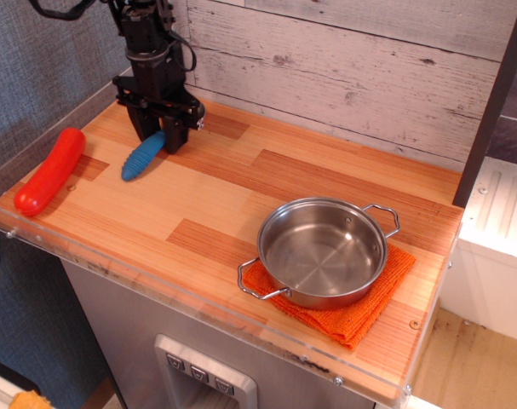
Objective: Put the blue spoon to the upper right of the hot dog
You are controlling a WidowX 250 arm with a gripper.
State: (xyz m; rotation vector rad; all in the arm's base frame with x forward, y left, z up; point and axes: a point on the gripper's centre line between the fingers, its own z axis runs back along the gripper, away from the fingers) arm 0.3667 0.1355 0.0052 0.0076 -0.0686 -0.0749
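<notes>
The red-orange hot dog [49, 170] lies on the wooden counter at the far left, near the front edge. My gripper [158, 136] is at the back left of the counter, to the upper right of the hot dog. It is shut on the blue spoon [144, 157], whose ribbed blue handle slants down and to the left out of the fingers, low at the counter surface. The spoon's upper end is hidden between the fingers.
A steel pan [323, 250] with two handles sits on an orange cloth [369, 308] at the front right. A whitewashed plank wall [343, 60] runs behind the counter. A clear plastic rim [156, 285] edges the counter's front and left side.
</notes>
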